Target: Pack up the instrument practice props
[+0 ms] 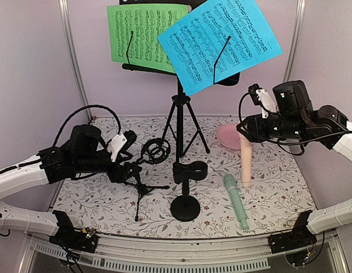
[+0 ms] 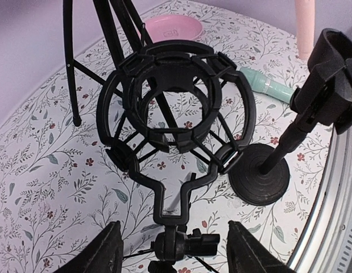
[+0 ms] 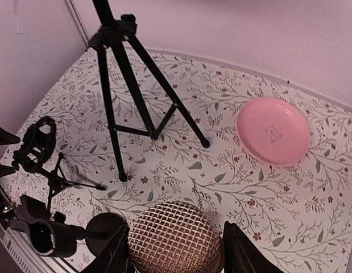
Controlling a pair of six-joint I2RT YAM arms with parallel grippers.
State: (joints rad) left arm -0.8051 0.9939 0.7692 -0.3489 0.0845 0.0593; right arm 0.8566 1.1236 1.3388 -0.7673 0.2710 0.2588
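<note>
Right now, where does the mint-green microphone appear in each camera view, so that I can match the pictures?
Top external: the mint-green microphone lies flat, right of centre, towards the bottom of the picture.
Left wrist: upper right, one end hidden behind the black mic support.
Right wrist: not in it.
Shared landmark: the black tripod.

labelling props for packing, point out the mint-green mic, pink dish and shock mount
mint-green mic (image 1: 236, 202): top view, mid barrel
pink dish (image 3: 272, 129): right wrist view, bare centre
shock mount (image 2: 169, 205): left wrist view, lower stem
</note>
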